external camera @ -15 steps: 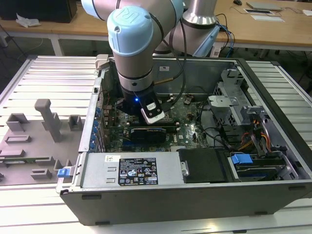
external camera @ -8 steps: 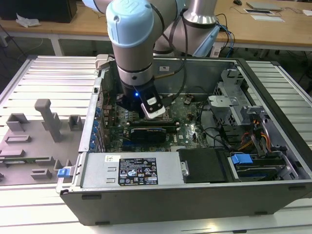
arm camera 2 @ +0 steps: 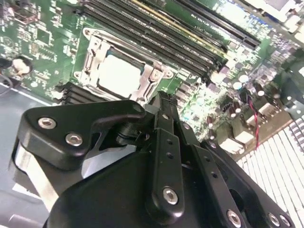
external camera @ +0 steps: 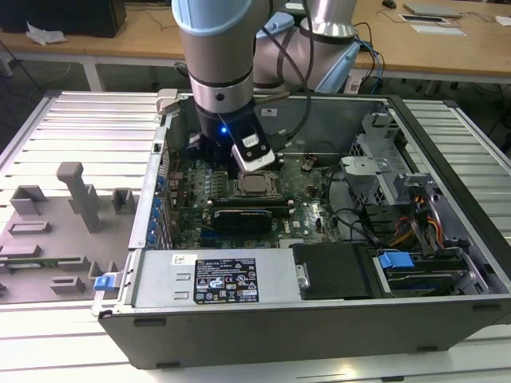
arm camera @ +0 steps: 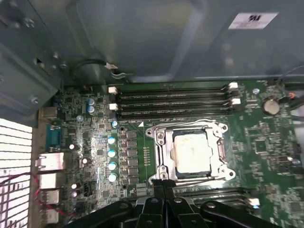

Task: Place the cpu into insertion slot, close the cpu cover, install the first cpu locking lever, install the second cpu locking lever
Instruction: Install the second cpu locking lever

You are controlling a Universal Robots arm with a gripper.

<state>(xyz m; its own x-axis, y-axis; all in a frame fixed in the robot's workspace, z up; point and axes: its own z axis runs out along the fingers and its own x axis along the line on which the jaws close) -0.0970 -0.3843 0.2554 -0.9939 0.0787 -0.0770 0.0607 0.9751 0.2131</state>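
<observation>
The cpu (arm camera: 192,152) lies flat in the insertion slot (external camera: 255,185) on the green motherboard, its pale metal top showing through the window of the cpu cover (arm camera: 159,142). The cover lies flat around the chip. Thin wire levers run along two opposite sides of the socket frame (arm camera: 185,122). My gripper (arm camera: 161,184) hangs just above the board at one edge of the socket, fingers pressed together with nothing between them. In the second wrist view the gripper (arm camera 2: 159,97) sits right beside the cpu (arm camera 2: 118,76) and cover (arm camera 2: 92,52).
The open computer case (external camera: 319,319) lies on a slatted metal table. Black memory slots (arm camera: 171,99) run beside the socket. Drive cages and cables (external camera: 399,215) fill the exterior view's right. Grey fixtures (external camera: 76,191) stand on the exterior view's left.
</observation>
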